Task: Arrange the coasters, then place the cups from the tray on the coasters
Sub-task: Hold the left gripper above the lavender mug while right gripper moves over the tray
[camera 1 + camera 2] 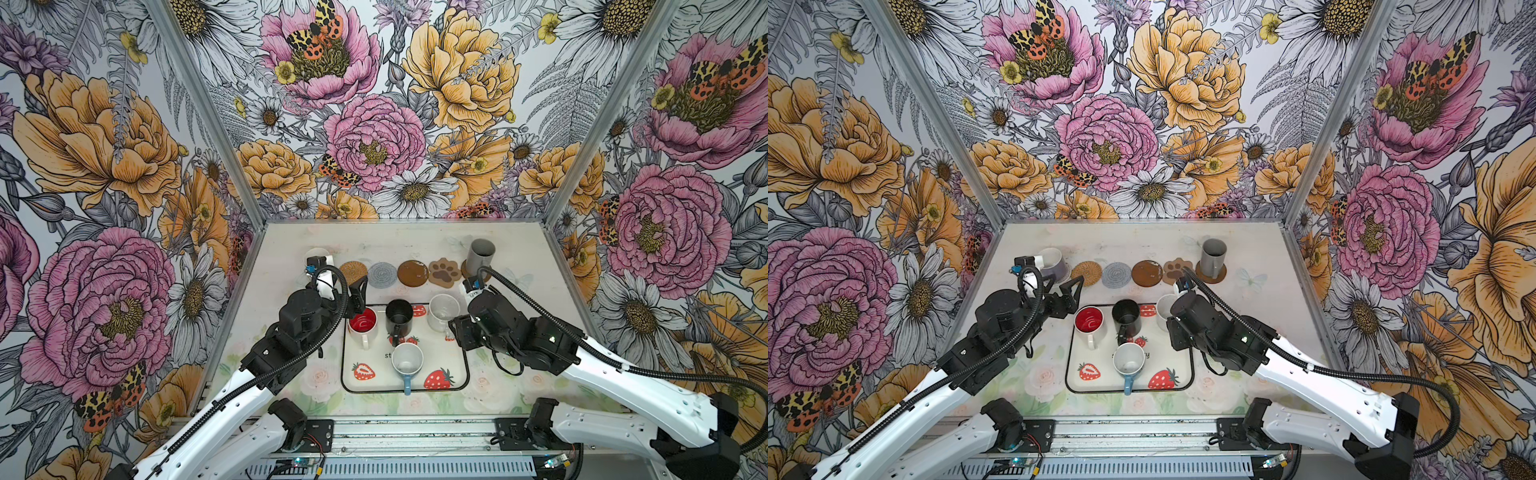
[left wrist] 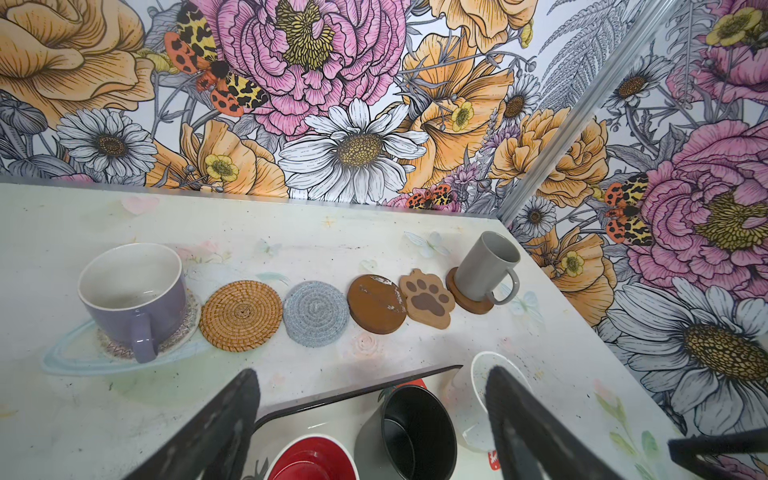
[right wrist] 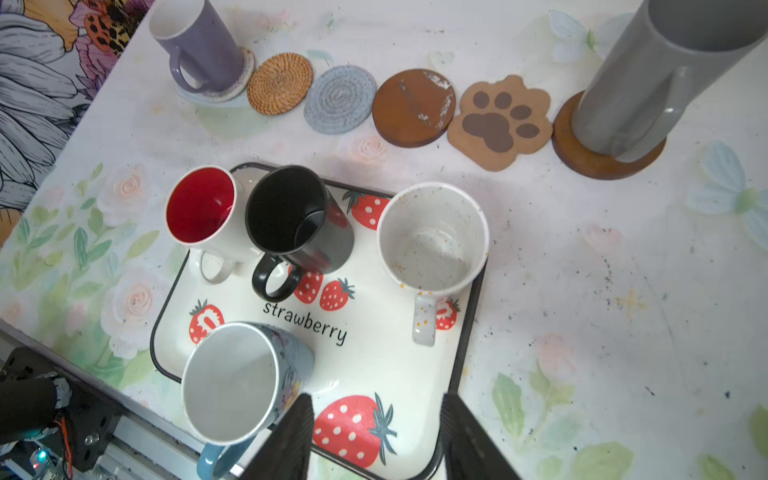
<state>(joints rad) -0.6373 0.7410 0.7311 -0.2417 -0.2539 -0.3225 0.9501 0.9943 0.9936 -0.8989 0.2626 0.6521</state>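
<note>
The coasters are already in a row along the far side, and two are filled: the lilac mug (image 2: 133, 286) at one end and the grey mug (image 2: 486, 266) at the other. The step in hand looks like fetching the next of the four cups on the tray (image 3: 386, 357). The left gripper (image 2: 372, 376) hovers over the tray's far left corner, jaws spread wide and empty, with the red mug (image 1: 362, 322) and black mug (image 1: 399, 318) just below it. The right gripper (image 3: 376, 399) hangs over the tray's near side, jaws about half apart and holding nothing, near the handle of the speckled mug (image 1: 444, 311). The blue mug (image 1: 407, 360) stands nearest the front. For the left arm the red mug seems the natural pick. It stands close to the black mug, so one finger should go inside the rim on the side away from its neighbour. The lift should go straight up before any sideways travel. The rattan coaster (image 1: 352, 272) is the nearest free spot, but it sits against the lilac mug's coaster, so the mug should come down centred and level, clear of that mug. The spiral coaster (image 1: 382, 274), brown disc (image 1: 412, 273) and paw coaster (image 1: 444, 272) are free for the rest.
</note>
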